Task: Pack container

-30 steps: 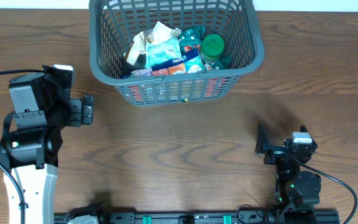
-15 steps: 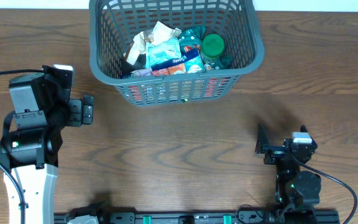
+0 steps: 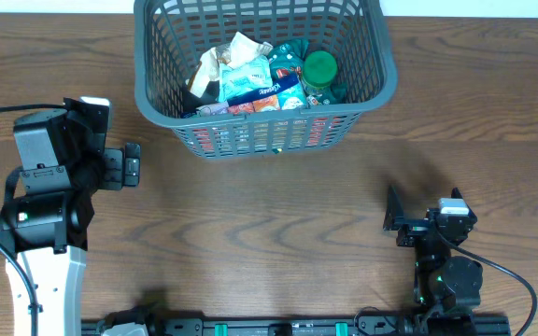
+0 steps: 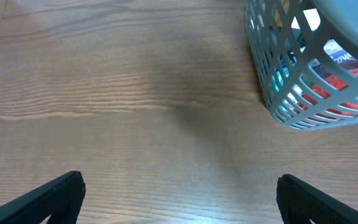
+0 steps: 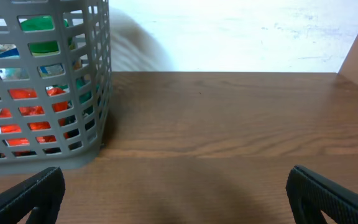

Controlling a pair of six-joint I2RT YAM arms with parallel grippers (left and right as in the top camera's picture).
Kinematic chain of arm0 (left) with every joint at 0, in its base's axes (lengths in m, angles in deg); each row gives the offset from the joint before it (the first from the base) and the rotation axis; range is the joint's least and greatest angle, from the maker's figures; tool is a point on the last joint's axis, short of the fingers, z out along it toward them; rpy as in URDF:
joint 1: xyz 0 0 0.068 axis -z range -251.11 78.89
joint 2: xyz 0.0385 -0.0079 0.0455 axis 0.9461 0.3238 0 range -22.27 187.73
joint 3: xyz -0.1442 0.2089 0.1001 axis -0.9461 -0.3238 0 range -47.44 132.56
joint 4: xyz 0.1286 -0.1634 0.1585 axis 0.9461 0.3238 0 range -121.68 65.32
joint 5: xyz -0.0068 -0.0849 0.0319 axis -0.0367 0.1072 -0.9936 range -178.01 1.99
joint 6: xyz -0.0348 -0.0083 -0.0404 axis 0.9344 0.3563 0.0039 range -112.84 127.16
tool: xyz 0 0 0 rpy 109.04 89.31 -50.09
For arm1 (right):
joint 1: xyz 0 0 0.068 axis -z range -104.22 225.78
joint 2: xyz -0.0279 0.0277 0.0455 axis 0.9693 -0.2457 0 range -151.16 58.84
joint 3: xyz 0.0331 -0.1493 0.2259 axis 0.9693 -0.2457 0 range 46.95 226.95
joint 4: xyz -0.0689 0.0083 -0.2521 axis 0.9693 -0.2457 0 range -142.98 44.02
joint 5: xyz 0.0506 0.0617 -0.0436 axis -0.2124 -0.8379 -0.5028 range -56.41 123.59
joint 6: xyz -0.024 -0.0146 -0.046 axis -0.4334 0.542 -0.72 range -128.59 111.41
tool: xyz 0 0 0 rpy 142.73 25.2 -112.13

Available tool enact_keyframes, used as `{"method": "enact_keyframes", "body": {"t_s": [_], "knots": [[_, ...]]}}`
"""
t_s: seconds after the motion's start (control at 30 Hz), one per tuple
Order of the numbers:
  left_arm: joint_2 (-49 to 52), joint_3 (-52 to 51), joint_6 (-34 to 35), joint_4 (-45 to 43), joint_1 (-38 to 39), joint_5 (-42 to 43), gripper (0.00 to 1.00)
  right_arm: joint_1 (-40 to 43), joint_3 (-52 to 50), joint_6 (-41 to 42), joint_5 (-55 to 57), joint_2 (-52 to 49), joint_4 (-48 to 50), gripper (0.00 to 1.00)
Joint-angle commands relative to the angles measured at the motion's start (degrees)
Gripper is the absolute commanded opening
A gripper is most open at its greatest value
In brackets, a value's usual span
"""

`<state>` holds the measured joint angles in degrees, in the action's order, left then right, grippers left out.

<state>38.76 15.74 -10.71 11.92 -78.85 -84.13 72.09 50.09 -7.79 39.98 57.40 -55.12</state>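
The basket (image 3: 141, 79) is seen at the far middle of the table (image 3: 269, 233), with packets (image 3: 250, 75) and a green-lidded jar (image 3: 319, 67) lying inside it, below the rim. No grocery item is seen outside it in any view. The left gripper (image 4: 179, 198) is held high over bare wood near the basket's left front corner, its jaws spread wide with nothing between them. The right gripper (image 5: 176, 194) is held well back near the table's near edge, likewise spread wide and empty. The packing step is judged to be finished or nearly so. Little more is thought to be called for next than both arms being kept drawn back, unless a further item is brought in.
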Motion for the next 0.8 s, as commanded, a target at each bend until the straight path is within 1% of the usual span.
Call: {"method": "enact_keyframes", "body": {"t_s": [0.0, 0.13, 0.27, 0.47, 0.57, 0.77], "knots": [[0.07, -0.35, -0.28, 0.98, 0.13, -0.22, 0.99, -0.48, -0.48, -0.68, -0.22, 0.52, 0.00, 0.99], [-2.05, -1.75, -0.31, 1.22, 1.55, 3.13, 0.98, -0.48, -0.48, -0.66, -0.22, 0.52, 0.00, 0.99], [-7.10, -6.64, -0.28, -2.36, 4.33, 5.95, 0.99, -0.48, -0.48, -0.66, -0.22, 0.52, 0.00, 0.99], [-20.24, -21.07, -0.28, -9.53, 8.20, 10.19, 0.99, -0.48, -0.48, -0.68, -0.22, 0.52, 0.00, 0.99], [-27.78, -29.33, 0.39, -14.82, 9.35, 10.71, 0.99, -0.48, -0.48, -0.66, -0.22, 0.52, 0.00, 0.99], [-39.58, -42.27, 1.22, -29.49, 10.86, 10.69, 0.99, -0.48, -0.48, -0.66, -0.22, 0.52, -0.02, 0.99]]}}
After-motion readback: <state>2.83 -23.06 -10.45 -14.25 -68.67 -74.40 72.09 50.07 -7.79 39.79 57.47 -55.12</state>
